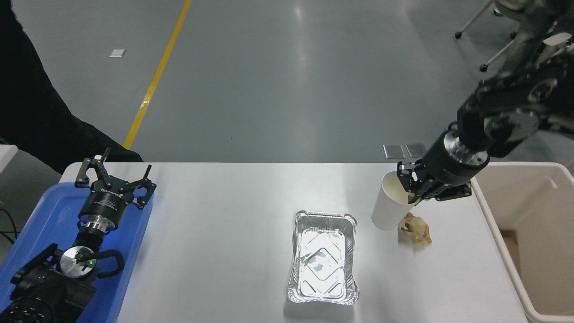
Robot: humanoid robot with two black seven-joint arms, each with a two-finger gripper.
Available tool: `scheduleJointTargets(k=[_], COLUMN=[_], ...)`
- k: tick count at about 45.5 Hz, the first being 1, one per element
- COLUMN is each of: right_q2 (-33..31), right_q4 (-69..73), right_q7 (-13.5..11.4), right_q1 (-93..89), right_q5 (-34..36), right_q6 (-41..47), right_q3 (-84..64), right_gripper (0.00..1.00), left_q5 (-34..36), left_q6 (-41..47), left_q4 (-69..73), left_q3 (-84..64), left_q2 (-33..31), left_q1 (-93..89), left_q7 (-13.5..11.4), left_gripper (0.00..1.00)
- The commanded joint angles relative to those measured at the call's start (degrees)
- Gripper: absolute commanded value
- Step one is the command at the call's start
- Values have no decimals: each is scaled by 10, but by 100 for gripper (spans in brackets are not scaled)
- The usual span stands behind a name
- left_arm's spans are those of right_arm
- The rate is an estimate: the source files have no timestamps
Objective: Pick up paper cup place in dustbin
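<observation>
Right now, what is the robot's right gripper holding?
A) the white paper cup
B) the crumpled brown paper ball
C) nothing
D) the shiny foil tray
A: the right gripper is closed on the rim of the paper cup, held tilted near the dustbin.

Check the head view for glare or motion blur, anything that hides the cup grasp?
Head view: strong overhead glare on the foil tray floor and a sheen across the white table; right arm's upper links are motion-blurred, but the right gripper on the paper cup rim reads sharp.
</observation>
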Motion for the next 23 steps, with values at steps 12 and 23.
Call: scheduleJointTargets(k=[12,23], right_q2=[-44,-41], right_q4=[33,31], right_q7=[-1,-1], right_q1=[140,152], right_q5=[5,6], right_q6=[40,40], right_q3=[-8,-53], right_gripper=[0,0], left_q5=[-1,-1], left_q6=[0,0], left_q4=[0,0], left_q3=[0,0], left_q2=[0,0], left_q1=[0,0], left_q7=[0,0], left_gripper=[99,99])
